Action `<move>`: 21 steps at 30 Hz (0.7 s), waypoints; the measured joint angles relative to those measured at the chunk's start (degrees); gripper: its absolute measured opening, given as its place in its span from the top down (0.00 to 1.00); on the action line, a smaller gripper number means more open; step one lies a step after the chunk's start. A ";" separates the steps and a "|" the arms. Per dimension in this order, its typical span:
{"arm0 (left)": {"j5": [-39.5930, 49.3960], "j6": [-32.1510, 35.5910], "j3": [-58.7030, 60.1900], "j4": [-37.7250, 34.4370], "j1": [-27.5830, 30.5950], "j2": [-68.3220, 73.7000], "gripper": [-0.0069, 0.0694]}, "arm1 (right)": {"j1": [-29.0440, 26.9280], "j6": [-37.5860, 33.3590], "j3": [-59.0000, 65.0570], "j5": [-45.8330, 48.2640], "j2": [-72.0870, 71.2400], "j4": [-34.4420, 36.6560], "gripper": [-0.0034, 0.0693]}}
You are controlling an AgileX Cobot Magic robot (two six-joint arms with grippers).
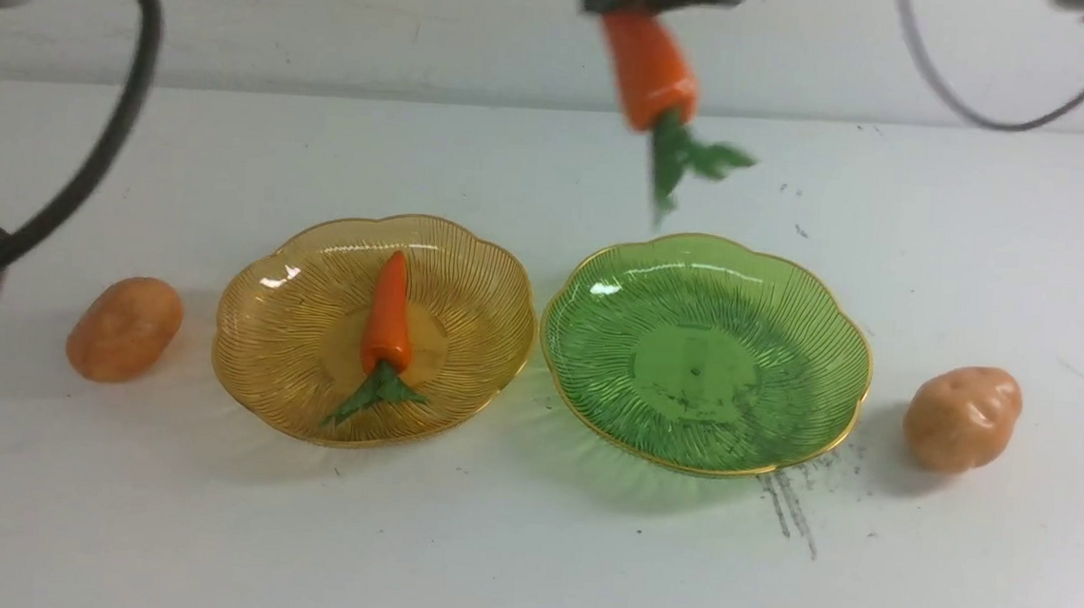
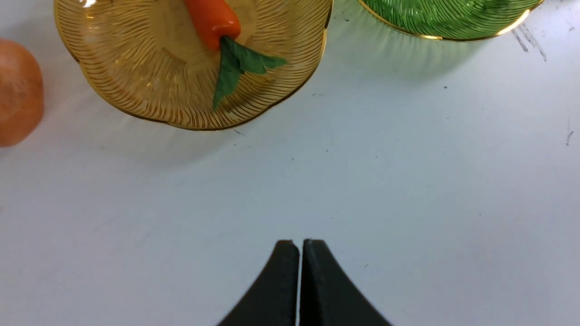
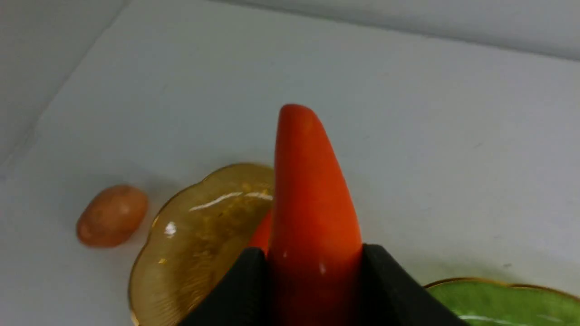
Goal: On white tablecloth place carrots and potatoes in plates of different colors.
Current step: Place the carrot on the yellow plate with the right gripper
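white tablecloth, plain and flecked with dark specks and grey scuff streaks, runs under everything up to a pale wall at the back. two translucent ribbed plastic plates with scalloped gold rims sit on it side by side, their rims close together: the amber-yellow plate toward my left, the green plate toward my right. one small glossy orange toy carrot with a green leafy top lies in the middle of the amber-yellow plate, pointed end away from me, leaves toward me.

my right gripper is up in the air, its black fingers clamped on the second orange toy carrot. they pinch its orange body from both sides, and its rounded tip shows beyond them in my wrist camera. from the front this held carrot hangs leaves down, a little blurred, above the far rim of the green plate and touching neither plate. whether it is over the plate or the cloth behind it i cannot tell.

one tan-orange egg-shaped toy potato with shallow dimples rests on the cloth near the outer side of the amber-yellow plate. the other tan potato rests near the outer side of the green plate. neither touches a rim.

my left gripper hangs over bare cloth on the near side of the plates, its dark fingers pressed together tip to tip
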 joint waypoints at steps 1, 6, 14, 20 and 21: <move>0.17 -1.11 0.00 1.62 0.00 -0.99 0.91 | 3.18 -0.11 0.05 0.20 1.38 -0.25 0.61; 0.87 -2.75 0.00 5.23 0.00 -2.81 0.91 | 13.38 -0.15 0.16 -0.65 8.13 -6.32 0.61; 1.00 -2.75 0.00 5.28 0.00 -2.81 0.91 | 16.82 2.16 0.78 -14.74 16.06 -10.88 0.54; 1.00 -2.75 0.00 5.67 0.00 -2.81 0.91 | 16.71 3.81 0.71 -17.59 15.83 -11.27 0.19; 1.00 -2.94 0.00 6.14 0.00 -2.81 0.91 | 16.58 3.92 0.71 -15.78 15.19 -12.13 0.15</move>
